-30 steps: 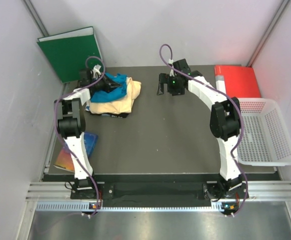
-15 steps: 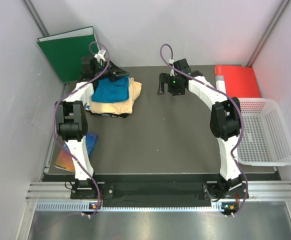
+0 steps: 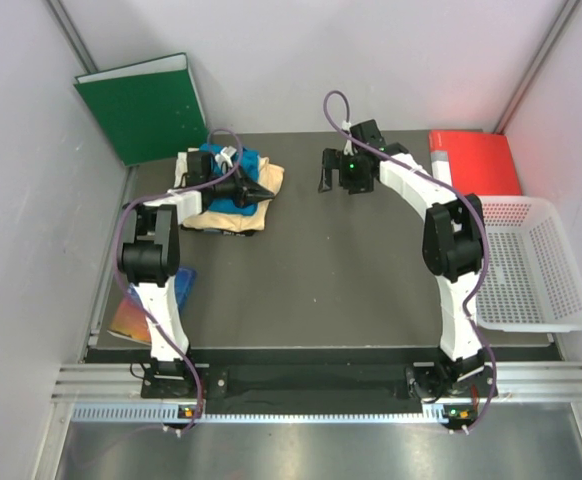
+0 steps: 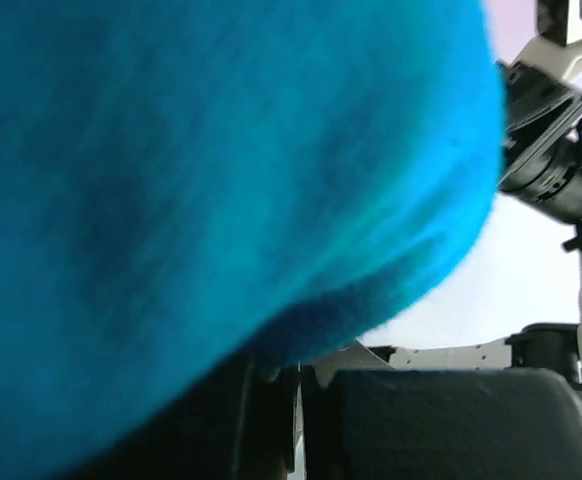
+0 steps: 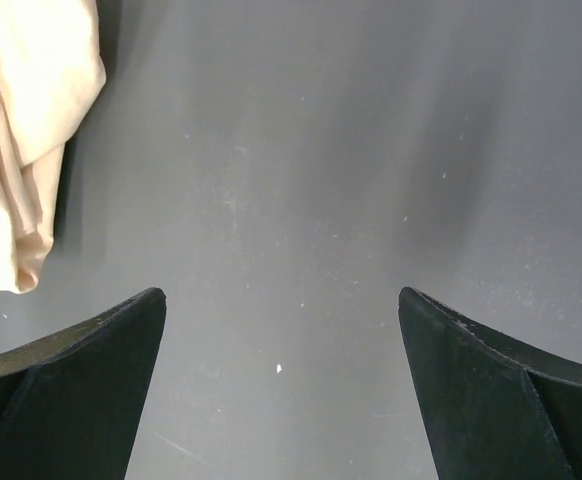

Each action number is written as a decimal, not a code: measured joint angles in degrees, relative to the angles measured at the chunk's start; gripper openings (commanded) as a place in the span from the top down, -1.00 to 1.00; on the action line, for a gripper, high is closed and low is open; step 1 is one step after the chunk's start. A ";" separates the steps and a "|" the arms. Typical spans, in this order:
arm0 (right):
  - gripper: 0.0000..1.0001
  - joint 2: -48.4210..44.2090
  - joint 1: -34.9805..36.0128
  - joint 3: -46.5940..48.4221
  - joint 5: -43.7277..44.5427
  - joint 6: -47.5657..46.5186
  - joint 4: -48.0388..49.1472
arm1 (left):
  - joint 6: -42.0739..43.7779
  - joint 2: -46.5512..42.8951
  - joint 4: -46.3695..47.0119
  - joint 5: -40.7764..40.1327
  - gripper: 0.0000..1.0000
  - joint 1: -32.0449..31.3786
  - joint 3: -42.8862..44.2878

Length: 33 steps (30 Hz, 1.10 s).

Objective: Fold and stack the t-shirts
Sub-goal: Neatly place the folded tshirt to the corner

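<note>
The two t-shirts lie in a pile at the table's back left. The pale yellow-orange shirt [image 3: 233,217] is underneath and the teal-blue shirt [image 3: 214,152] lies bunched on top of it. My left gripper [image 3: 261,191] reaches over the pile's right side, pointing right, and is shut on the teal cloth. That teal cloth [image 4: 171,180] fills most of the left wrist view and hangs over my closed left gripper [image 4: 297,378]. My right gripper [image 3: 333,180] hovers open over bare table to the right of the pile. It holds nothing [image 5: 281,320], and the pale shirt's edge [image 5: 21,130] lies to its left.
A green binder [image 3: 141,105] leans on the back left wall. At the back right lies a red folder [image 3: 476,162], with a white basket [image 3: 529,265] in front of it at the table's right side. A colourful book [image 3: 156,300] sits at the left edge.
My left gripper has swung from the pile's back left corner rightward and forward across it, drawing the teal shirt along. The right arm has stayed still and open.
</note>
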 measured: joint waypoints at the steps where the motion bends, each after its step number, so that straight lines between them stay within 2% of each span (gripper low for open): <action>1: -0.99 0.00 -0.09 0.00 0.00 0.00 0.07 | 0.94 -0.09 -0.57 0.02 1.00 0.02 -0.24; 6: -0.99 0.00 -0.39 0.00 0.00 0.02 0.07 | 4.44 -1.11 -4.61 -0.39 1.00 -0.09 2.03; 11: -0.99 -0.26 -0.39 -0.94 0.02 0.02 0.35 | 8.96 -1.16 -14.08 -3.67 1.00 -0.59 15.89; 16: -0.99 -0.74 -0.39 -3.28 0.42 0.02 0.48 | 21.22 -0.31 -30.08 -16.59 1.00 -4.92 36.68; 19: -0.99 -0.79 -0.42 -3.43 1.29 0.17 0.44 | 28.70 1.42 -37.90 -25.07 1.00 -9.73 43.36; 26: -0.99 -1.20 -1.88 -3.43 3.52 0.63 0.42 | 39.47 12.63 -52.92 -38.88 1.00 -18.75 43.76; 30: -0.99 -1.33 -3.34 -3.43 4.04 0.63 0.44 | 40.89 18.67 -59.60 -43.95 1.00 -18.47 42.69; 33: -0.99 -1.97 -3.93 -4.20 4.04 0.63 0.52 | 40.87 19.19 -61.09 -46.29 1.00 -17.29 42.56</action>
